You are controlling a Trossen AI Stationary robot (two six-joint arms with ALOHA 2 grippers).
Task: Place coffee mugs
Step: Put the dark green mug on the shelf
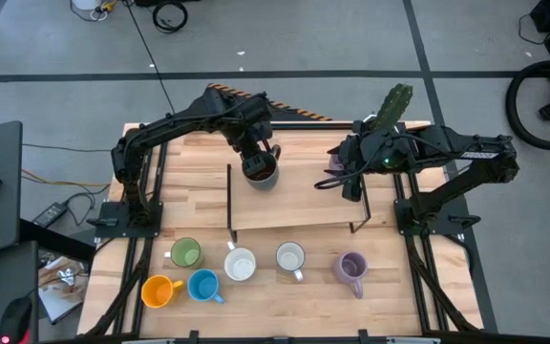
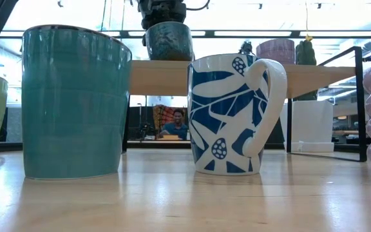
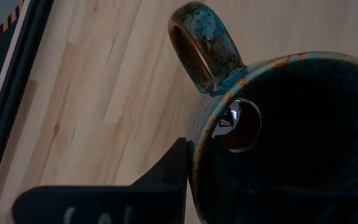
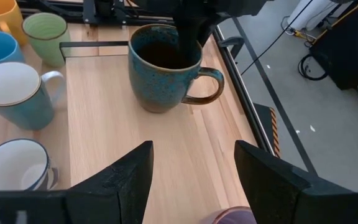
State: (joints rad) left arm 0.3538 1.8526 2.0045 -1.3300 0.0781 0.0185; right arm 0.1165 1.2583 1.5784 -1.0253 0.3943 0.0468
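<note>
- The left tool (image 1: 259, 162) is pinched nearly shut on the rim of the speckled blue-green mug (image 1: 261, 172), one finger inside the cup and one outside. The mug sits on the raised wooden shelf (image 1: 304, 205), toward its 11 o'clock part, with its base on or just above the boards.
- The right tool (image 4: 191, 168) hangs half-spread over the shelf toward 2 o'clock and holds nothing. A lavender mug (image 2: 275, 50) stands on the shelf under that arm.
- Six mugs wait on the tabletop (image 1: 275, 306) at the shelf's 6 o'clock side: green mug (image 1: 186, 253), orange mug (image 1: 158, 290), blue mug (image 1: 203, 285), a teal-sided white mug (image 1: 240, 264), a blue-patterned white mug (image 1: 290, 257) and a second lavender mug (image 1: 351, 267).
- Risk: if the left tool lifts before spreading, the inner finger could drag the rim and tip the blue-green mug.
- Risk: the two arms are near each other over the shelf; a wide swing could knock either shelf mug.
</note>
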